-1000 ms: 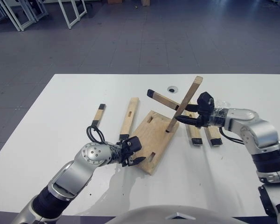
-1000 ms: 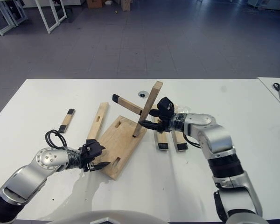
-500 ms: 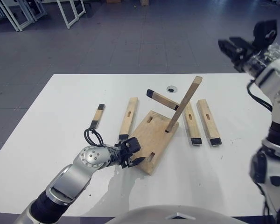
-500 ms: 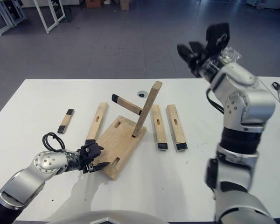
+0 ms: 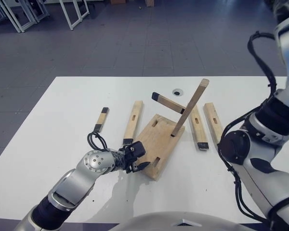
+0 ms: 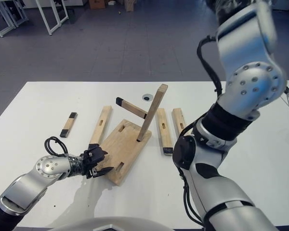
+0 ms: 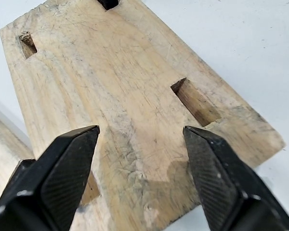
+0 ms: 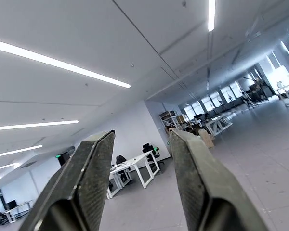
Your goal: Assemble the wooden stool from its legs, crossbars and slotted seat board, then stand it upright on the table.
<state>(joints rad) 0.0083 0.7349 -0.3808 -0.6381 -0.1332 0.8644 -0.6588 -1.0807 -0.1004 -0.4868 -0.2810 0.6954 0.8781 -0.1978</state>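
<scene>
Slotted seat board (image 5: 156, 144) flat on the table (image 5: 58, 120), long axis running near-left to far-right, one leg (image 5: 189, 108) in its far slot leaning toward far right, left hand (image 5: 140, 156) released astride the near corner, right hand (image 8: 142, 137) released, pointing ceilingward.

A round grommet (image 5: 177, 91) sits in the table (image 5: 58, 120), white metal frames (image 5: 73, 10) stand on the grey tiled floor (image 5: 159, 43) beyond, and strip lights (image 8: 58, 63) cross the ceiling (image 8: 149, 29).

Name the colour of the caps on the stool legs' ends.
Black; the caps show best in the left eye view.
</scene>
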